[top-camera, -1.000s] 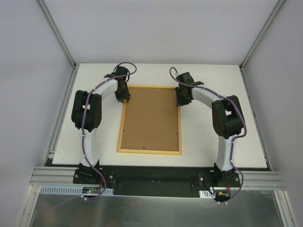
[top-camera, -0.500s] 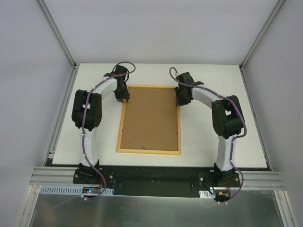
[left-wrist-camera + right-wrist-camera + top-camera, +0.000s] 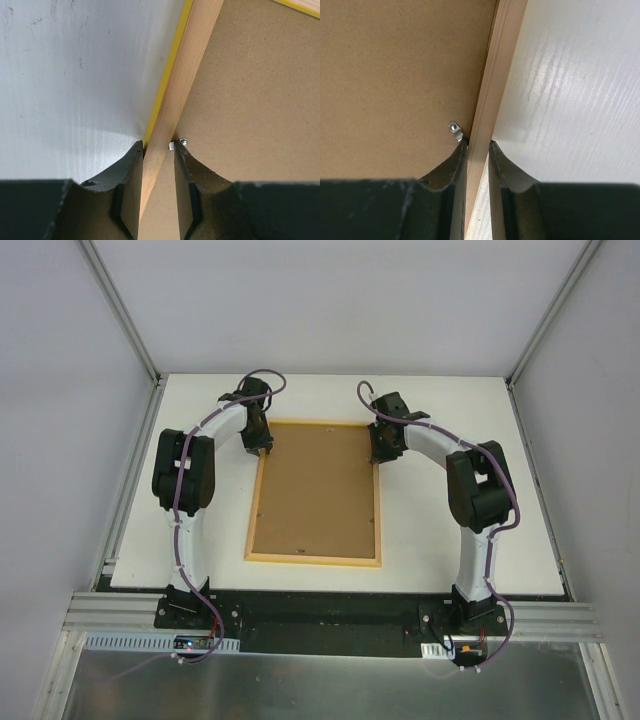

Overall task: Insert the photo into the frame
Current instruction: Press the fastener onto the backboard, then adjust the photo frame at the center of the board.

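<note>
Starting nearest the arm bases: the frame, short rail closest. Lies flat on the white table, pale wood back facing up and long rails pointing away from the bases. Filled edge to edge by a brown backing board. Can't really tell whether the photo sits under that board; hidden if so.

Further along the frame, near its far left corner: the left gripper, tipped down onto the left long rail. Straddles that rail in the wrist view, fingers narrowed to just the rail's width, one on the table side and one on the board side. Looks clamped on the wood. Sliver of yellow showing along the rail's outer side. Small metal clip right beside the inner finger.

Same deal near the frame's far right corner: the right gripper pinching the right long rail, nearly closed, with one finger on the board side and one on the table side. Inner tip touching a little metal tab.
</note>
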